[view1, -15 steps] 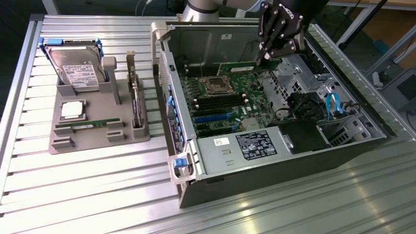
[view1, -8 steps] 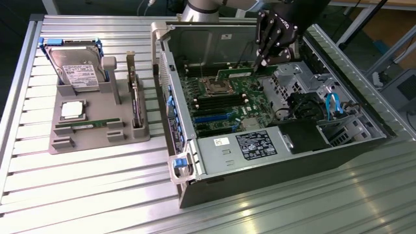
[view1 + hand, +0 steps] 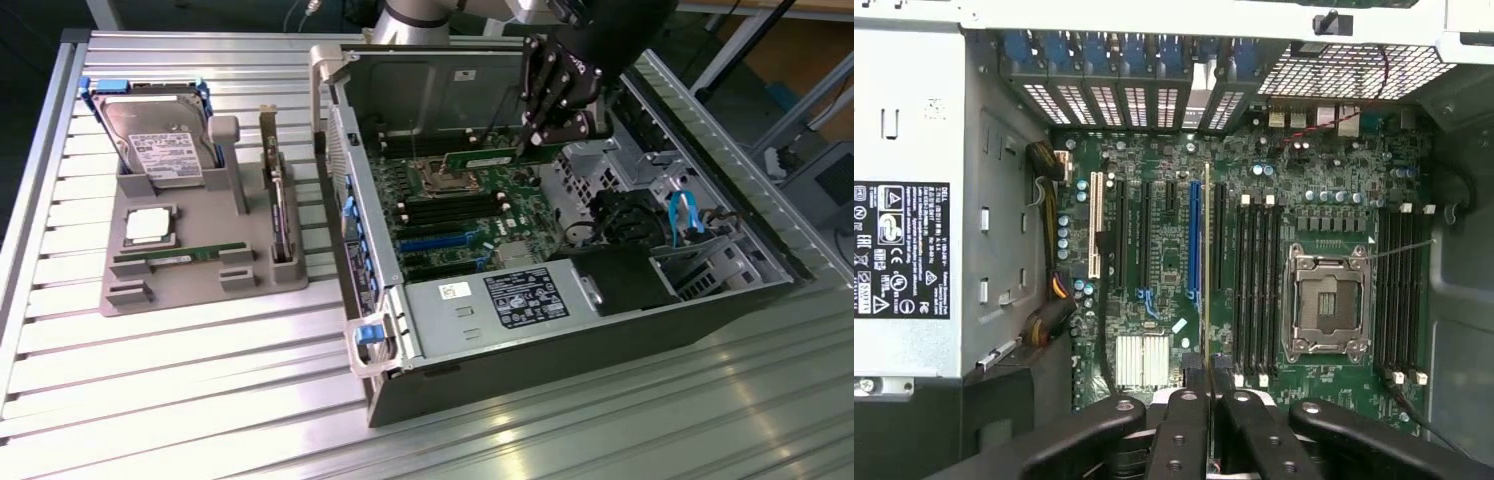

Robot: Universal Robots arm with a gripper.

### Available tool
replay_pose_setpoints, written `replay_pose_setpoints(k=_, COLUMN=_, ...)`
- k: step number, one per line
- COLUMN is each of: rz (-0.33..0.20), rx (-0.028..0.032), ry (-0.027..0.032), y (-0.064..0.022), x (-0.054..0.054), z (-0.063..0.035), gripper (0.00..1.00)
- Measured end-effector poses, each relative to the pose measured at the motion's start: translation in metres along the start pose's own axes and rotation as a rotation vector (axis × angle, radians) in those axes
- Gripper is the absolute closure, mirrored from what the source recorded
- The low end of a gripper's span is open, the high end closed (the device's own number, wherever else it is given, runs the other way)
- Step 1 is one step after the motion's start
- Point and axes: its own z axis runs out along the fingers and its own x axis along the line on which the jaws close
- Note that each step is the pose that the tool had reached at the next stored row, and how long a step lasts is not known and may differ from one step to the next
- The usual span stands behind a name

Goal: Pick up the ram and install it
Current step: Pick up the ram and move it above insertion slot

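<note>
While the ram hangs on edge above the motherboard, the hand pinches it partway along, its fingers pressed against both faces of the green stick, which juts out from the hand over the slots beside the empty processor socket. Beneath the hand lies the open computer case, with its power supply farther off. Well away from the hand, on the desk, a grey tray carries a hard drive, a silver processor, an expansion card and another green stick.
</note>
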Motion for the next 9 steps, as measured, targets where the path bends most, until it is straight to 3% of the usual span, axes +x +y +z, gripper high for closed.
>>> replay_pose_setpoints(k=2, rz=0.000, rx=0.0000, ry=-0.0002, y=0.0000, x=0.0000, z=0.0001, gripper=0.88)
replay_pose_setpoints(k=6, rz=-0.001, rx=0.0003, ry=-0.0098, y=-0.0009, x=-0.0022, z=0.0040, gripper=0.88)
replay_pose_setpoints(k=9, rz=-0.001, rx=0.0004, ry=-0.0116, y=-0.0016, x=-0.0079, z=0.0086, gripper=0.88)
